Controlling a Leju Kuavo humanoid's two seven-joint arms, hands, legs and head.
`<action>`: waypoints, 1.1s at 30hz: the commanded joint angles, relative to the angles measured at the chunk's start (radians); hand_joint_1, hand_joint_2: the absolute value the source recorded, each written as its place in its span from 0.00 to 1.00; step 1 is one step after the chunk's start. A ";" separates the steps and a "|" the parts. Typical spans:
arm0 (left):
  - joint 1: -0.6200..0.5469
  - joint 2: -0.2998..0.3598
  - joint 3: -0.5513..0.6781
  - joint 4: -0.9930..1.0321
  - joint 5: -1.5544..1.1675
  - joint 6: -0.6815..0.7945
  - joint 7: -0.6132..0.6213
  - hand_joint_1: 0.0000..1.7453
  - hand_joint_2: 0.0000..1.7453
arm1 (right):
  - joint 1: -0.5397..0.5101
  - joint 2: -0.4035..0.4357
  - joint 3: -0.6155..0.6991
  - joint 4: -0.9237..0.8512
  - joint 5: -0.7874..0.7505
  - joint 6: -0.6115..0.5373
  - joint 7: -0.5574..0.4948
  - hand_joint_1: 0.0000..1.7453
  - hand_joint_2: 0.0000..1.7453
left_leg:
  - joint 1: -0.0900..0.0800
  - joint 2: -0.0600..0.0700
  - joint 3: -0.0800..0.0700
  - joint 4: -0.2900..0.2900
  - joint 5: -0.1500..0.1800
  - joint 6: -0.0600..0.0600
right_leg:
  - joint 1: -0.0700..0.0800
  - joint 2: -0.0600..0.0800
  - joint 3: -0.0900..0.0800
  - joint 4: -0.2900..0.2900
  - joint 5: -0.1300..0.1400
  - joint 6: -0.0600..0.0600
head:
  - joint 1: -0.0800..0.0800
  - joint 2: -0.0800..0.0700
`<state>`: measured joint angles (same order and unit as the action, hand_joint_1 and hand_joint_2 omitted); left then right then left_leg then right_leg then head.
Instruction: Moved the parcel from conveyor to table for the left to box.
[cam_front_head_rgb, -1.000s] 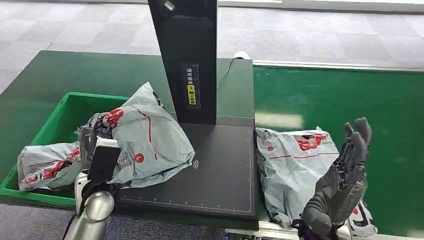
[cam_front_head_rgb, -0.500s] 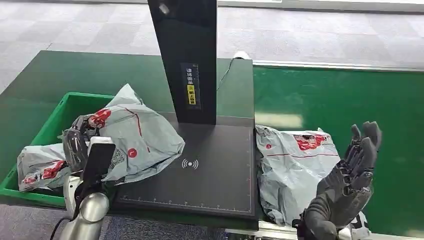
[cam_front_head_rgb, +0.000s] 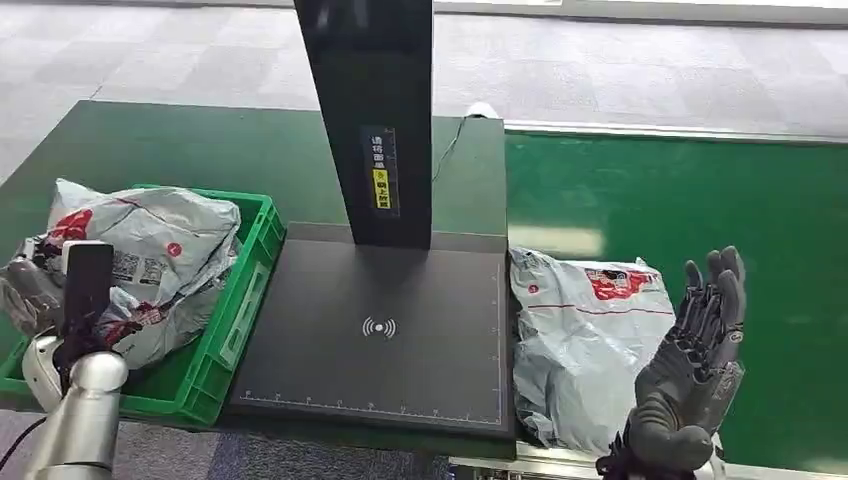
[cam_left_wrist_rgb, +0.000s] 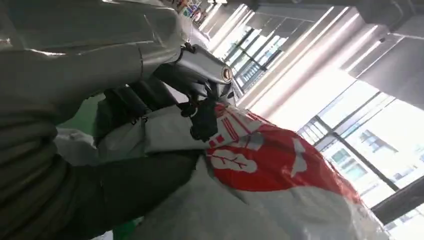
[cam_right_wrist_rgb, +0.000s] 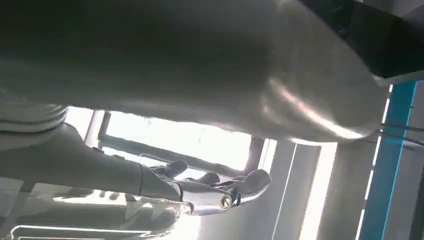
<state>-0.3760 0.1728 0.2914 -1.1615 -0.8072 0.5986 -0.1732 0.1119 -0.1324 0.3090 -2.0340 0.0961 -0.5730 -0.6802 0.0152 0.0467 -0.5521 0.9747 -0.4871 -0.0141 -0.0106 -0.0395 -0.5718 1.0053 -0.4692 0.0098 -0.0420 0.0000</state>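
Over at the left edge of the green table (cam_front_head_rgb: 200, 150), the left hand (cam_front_head_rgb: 30, 295) grips a grey parcel (cam_front_head_rgb: 160, 250) with red print, holding it over the green crate (cam_front_head_rgb: 235, 320) that stands near the table's front left corner; the parcel bulges above the crate's rim, and I cannot tell whether it rests on anything inside. Up close from the left wrist, dark fingers (cam_left_wrist_rgb: 205, 120) press into the parcel's wrinkled plastic beside the red marking. Just right of the crate lies a black scanner pad (cam_front_head_rgb: 400, 340) with a white wireless symbol, and a tall black post (cam_front_head_rgb: 375, 120) with a yellow label rises from its far edge. Right of the pad, on the green conveyor (cam_front_head_rgb: 700, 200), a second grey parcel (cam_front_head_rgb: 580, 330) lies flat against the conveyor's near left corner, touching the pad's edge. The right hand (cam_front_head_rgb: 695, 360) stands upright over the front edge of the conveyor, just beside that second parcel, fingers stretched out and holding nothing. From the right wrist, its fingers (cam_right_wrist_rgb: 210, 192) appear extended against bright windows.
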 joint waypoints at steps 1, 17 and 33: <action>-0.027 -0.004 0.059 0.116 0.002 -0.003 0.007 1.00 1.00 | -0.028 -0.007 0.009 0.083 0.005 0.009 0.016 0.00 0.00 | 0.000 -0.001 0.003 -0.002 0.000 0.001 | -0.001 0.004 0.002 -0.002 0.001 0.000 | 0.000 0.000; -0.027 -0.009 0.058 0.127 0.004 -0.022 0.010 0.88 1.00 | -0.037 -0.005 0.016 0.094 0.006 0.019 0.018 0.00 0.00 | -0.001 -0.002 0.004 -0.001 0.000 0.001 | -0.001 0.002 0.003 -0.001 0.001 0.000 | 0.000 0.000; -0.027 -0.009 0.058 0.127 0.004 -0.022 0.010 0.88 1.00 | -0.037 -0.005 0.016 0.094 0.006 0.019 0.018 0.00 0.00 | -0.001 -0.003 0.006 -0.002 0.001 0.001 | -0.001 0.004 0.005 -0.002 0.002 -0.001 | 0.000 0.000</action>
<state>-0.3996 0.1827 0.3338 -1.1006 -0.8064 0.5802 -0.1640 0.0961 -0.1328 0.3109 -1.9841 0.1038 -0.5558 -0.6657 0.0143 0.0467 -0.5469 0.9744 -0.4872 -0.0140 -0.0115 -0.0394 -0.5673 1.0050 -0.4692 0.0098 -0.0416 0.0000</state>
